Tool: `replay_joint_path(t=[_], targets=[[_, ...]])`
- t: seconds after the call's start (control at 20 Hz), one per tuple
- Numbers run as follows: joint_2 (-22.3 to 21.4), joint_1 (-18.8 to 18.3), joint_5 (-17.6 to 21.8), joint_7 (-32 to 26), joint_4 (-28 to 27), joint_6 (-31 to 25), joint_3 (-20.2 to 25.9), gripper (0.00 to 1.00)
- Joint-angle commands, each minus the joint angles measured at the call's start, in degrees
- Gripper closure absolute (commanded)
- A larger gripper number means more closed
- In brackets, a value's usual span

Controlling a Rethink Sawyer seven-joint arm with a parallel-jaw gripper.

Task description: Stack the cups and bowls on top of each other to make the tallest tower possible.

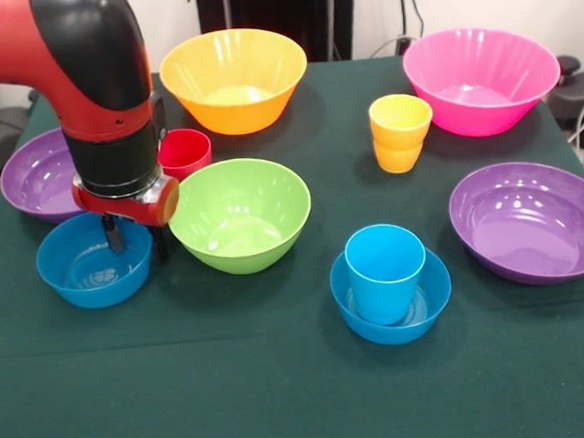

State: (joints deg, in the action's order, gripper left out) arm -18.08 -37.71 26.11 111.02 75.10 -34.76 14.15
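Observation:
My gripper (136, 242) hangs low at the left, over the far right rim of a small blue bowl (71, 280). One finger (113, 235) is inside the bowl and the other is outside it, well apart, so the gripper is open. To the right, a blue cup (386, 268) stands upright in a second small blue bowl (436, 304). A lime green bowl (240, 215) sits just right of the gripper. The red cup (187, 151) is partly hidden behind the arm. Two yellow-orange cups stand stacked further right.
The large orange-yellow bowl (234, 80) and large pink bowl (481, 77) sit at the far side. One purple bowl (533, 220) lies at the right, another (33, 177) at the left behind the arm. The table is covered in dark green cloth.

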Motion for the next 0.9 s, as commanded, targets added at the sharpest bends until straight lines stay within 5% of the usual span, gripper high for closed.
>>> replay_joint_path(t=[0.05,0.9], targets=[[4.8,-0.3,0.3,-3.7,-1.3,4.0,5.7,0.0],[5.6,1.3,0.8,-5.6,-4.1,1.3,7.3,0.0]])
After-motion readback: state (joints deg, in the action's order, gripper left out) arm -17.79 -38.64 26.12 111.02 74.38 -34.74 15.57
